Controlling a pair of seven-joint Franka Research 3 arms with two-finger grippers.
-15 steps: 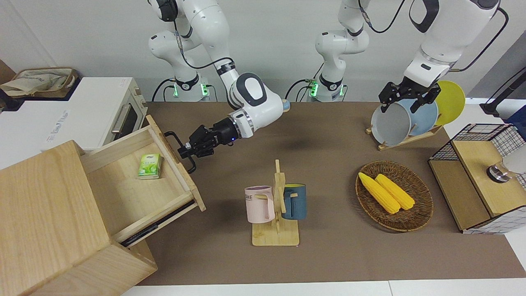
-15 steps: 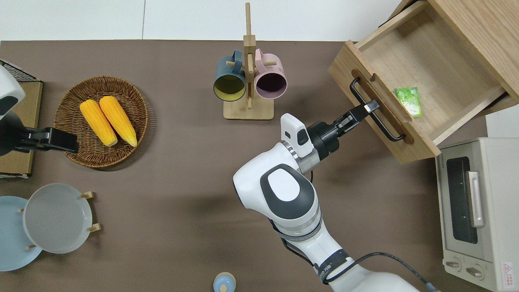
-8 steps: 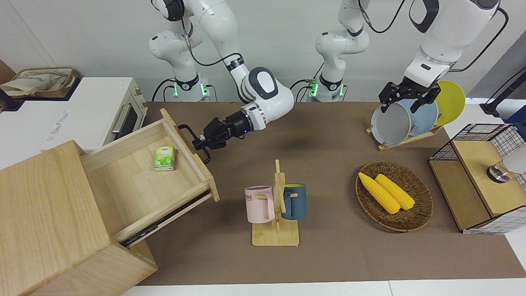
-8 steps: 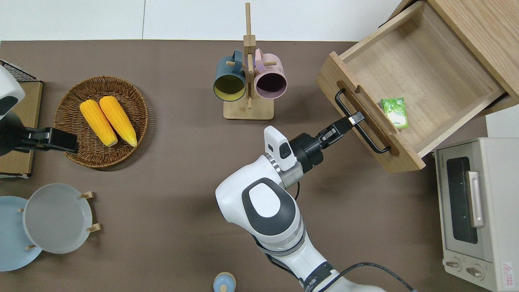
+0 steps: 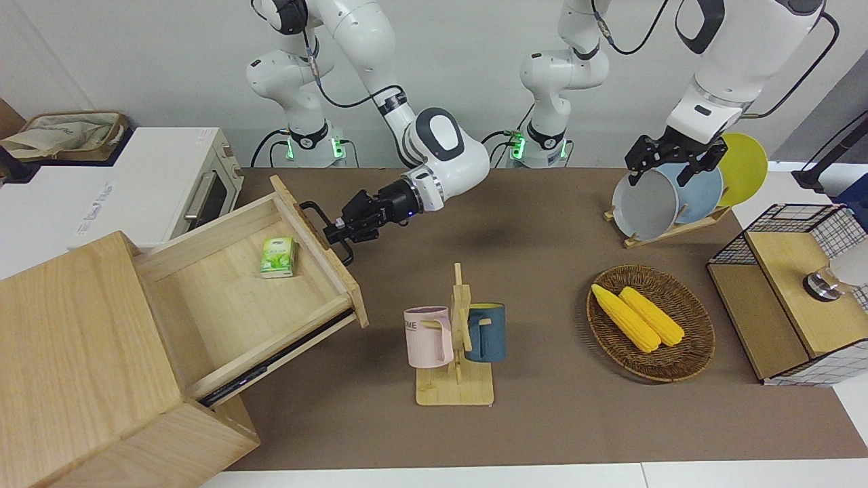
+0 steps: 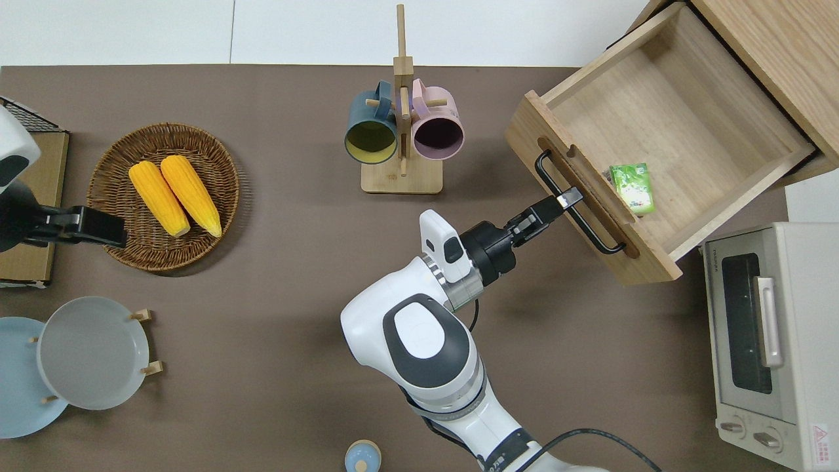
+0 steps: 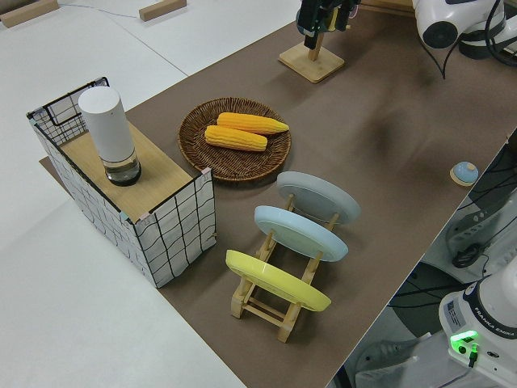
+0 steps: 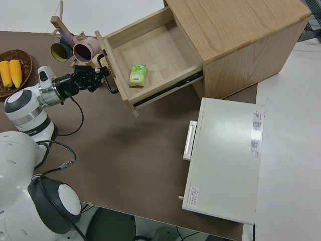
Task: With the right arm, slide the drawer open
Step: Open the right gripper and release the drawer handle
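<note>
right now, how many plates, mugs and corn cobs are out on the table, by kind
plates: 3, grey, blue, yellow, all on the wooden rack
mugs: 2, dark blue and pink, both on the mug stand
corn cobs: 2, one beside the other, in the wicker basket
total: 7

Right hand point(image 8: 99, 79) clamped on handle point(image 8: 109, 75) of wide-open drawer point(image 8: 150, 60); green packet point(image 8: 138, 75) inside

Both arms point(image 5: 434, 146) are glossy white with dark grey joint caps, black cables, and black grippers point(image 5: 333, 233); green lights glow on their bases point(image 5: 310, 145).
</note>
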